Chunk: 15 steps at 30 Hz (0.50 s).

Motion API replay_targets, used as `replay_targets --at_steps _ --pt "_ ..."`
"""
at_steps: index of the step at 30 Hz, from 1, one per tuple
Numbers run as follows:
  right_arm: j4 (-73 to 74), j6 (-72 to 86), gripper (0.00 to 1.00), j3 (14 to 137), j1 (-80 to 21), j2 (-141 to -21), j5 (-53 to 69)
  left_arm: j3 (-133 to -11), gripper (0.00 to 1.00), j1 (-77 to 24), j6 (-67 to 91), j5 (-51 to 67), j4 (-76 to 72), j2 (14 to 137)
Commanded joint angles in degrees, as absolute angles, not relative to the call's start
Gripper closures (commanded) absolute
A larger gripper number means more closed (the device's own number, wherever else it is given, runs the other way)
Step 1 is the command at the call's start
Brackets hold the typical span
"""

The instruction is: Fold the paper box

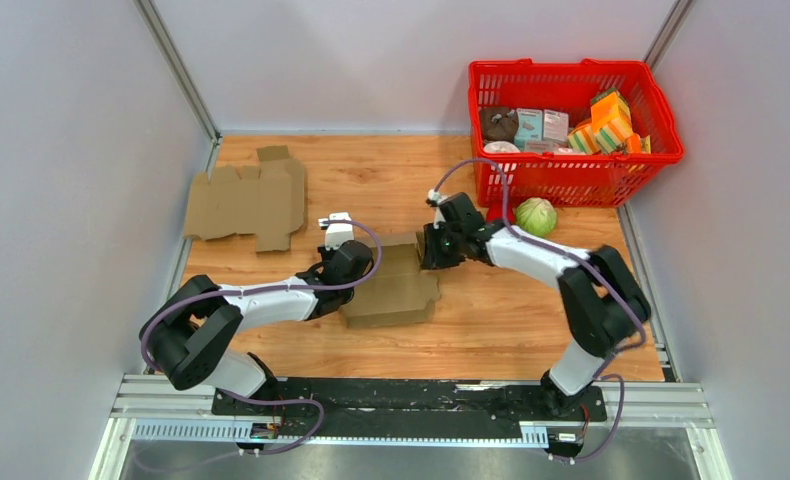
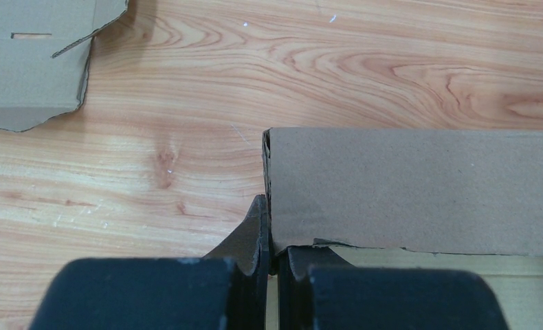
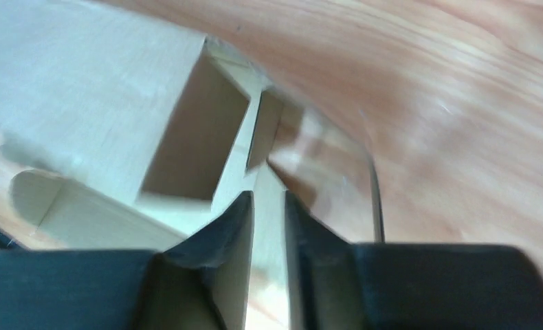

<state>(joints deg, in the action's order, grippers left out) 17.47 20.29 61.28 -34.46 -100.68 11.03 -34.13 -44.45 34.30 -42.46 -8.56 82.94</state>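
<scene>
paper box (image 1: 396, 288) edge pinched in the closed left claw (image 2: 273, 237), right claw (image 3: 267, 203) slightly parted around its far edge.

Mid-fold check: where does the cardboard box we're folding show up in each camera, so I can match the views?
Top external: the cardboard box lies near the middle of the picture, partly folded.
Left wrist: the cardboard box fills the right half as a brown panel.
Right wrist: the cardboard box sits upper left, pale and blurred.
Shared landmark: the wooden tabletop under the box in all three.
</scene>
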Motion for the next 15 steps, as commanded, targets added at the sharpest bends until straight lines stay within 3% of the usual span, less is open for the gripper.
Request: replay_targets --at_steps 1,4,8,12,15 --pt "21.26 18.63 0.61 58.72 -31.38 -84.22 8.09 -33.75 1.0 -44.91 34.63 -40.25 -7.74 82.27" --pt "21.54 18.55 0.53 56.43 -26.56 -78.85 4.15 -33.49 1.0 -44.82 34.19 -40.25 -8.08 82.09" --pt "20.66 15.39 0.58 57.21 -23.47 -81.73 -7.62 -33.75 1.0 -44.82 34.01 -39.2 -8.7 82.7" --pt "17.5 11.61 0.69 62.38 -23.73 -91.99 -1.51 -33.93 1.0 -44.91 34.1 -38.58 -9.14 83.58" --pt "14.77 7.66 0.71 62.75 -25.92 -95.09 1.75 -34.01 1.0 -44.82 33.58 -38.76 -8.96 83.41"
